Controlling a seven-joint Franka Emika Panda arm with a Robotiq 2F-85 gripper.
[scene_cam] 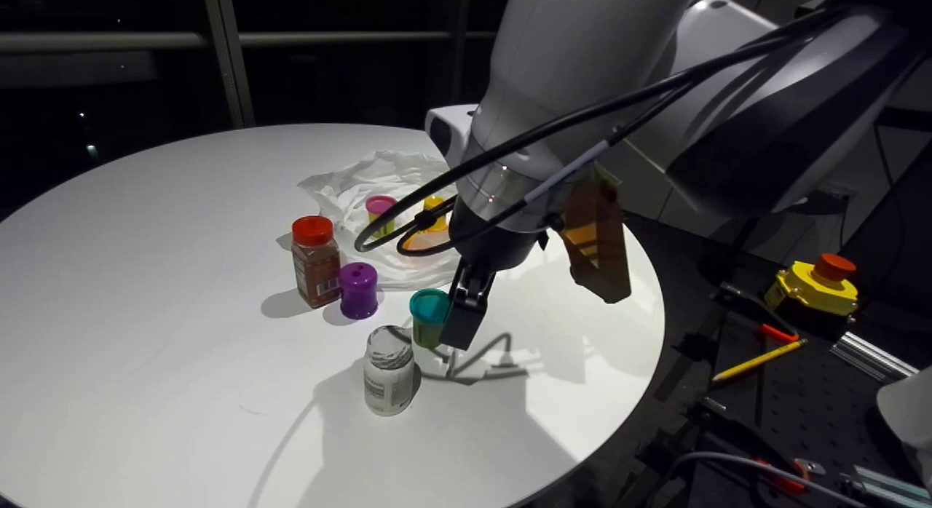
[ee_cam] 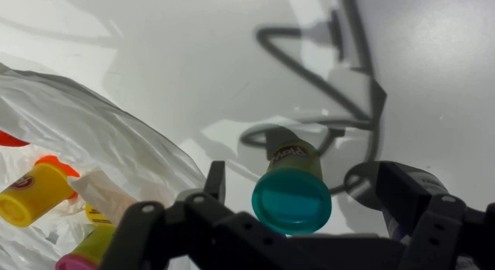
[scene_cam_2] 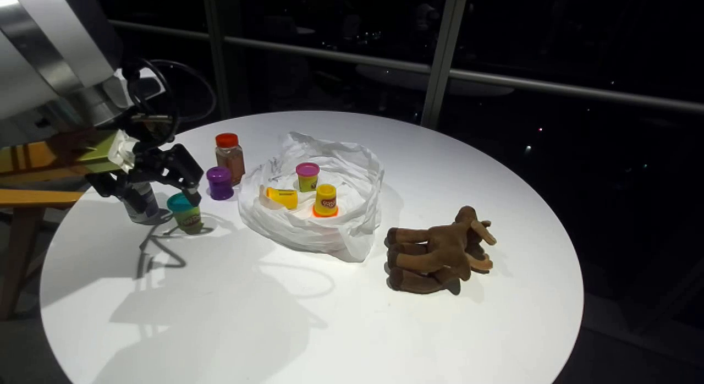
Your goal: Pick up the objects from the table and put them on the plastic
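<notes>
- Teal-lidded Play-Doh tub (ee_cam: 292, 202), its body yellow-green, stands upright on the round white table (scene_cam_2: 275, 318), outside the white plastic bag (scene_cam_2: 330, 238). In your wrist view it sits between the two black fingers (ee_cam: 400, 190).
- Your gripper (ee_cam: 303, 177) is low over the table with its jaws spread wide; a strip of white table shows between the teal lid and each finger.
- White plastic bag, wrinkled and translucent, lies spread with raised edges. In it, an exterior view shows you a pink-lidded tub (scene_cam_2: 308, 179) standing upright, an upside-down yellow tub (scene_cam_2: 325, 195) on its orange lid, and another yellow tub (scene_cam_2: 284, 199) lying on its side.
- Red piece (ee_cam: 11, 140), cut off by the left edge of your wrist view, shows against the bag; too little is visible for you to name it.
- Purple container (scene_cam: 358, 293) and red-lidded jar (scene_cam: 317, 268) stand upright side by side near the bag, in both exterior views; you cannot tell whether they touch.
- Whitish labelled bottle (scene_cam: 389, 384) stands upright near the teal-lidded tub. Your wrist view has it partly behind a finger; contact cannot be told.
- Brown plush animal (scene_cam_2: 443, 249) lies on its side on the table, legs toward the bag, well apart from the gripper.
- Beyond the table's edge, an exterior view shows you a yellow emergency-stop box (scene_cam: 815, 291) and a yellow pencil (scene_cam: 759, 360).
</notes>
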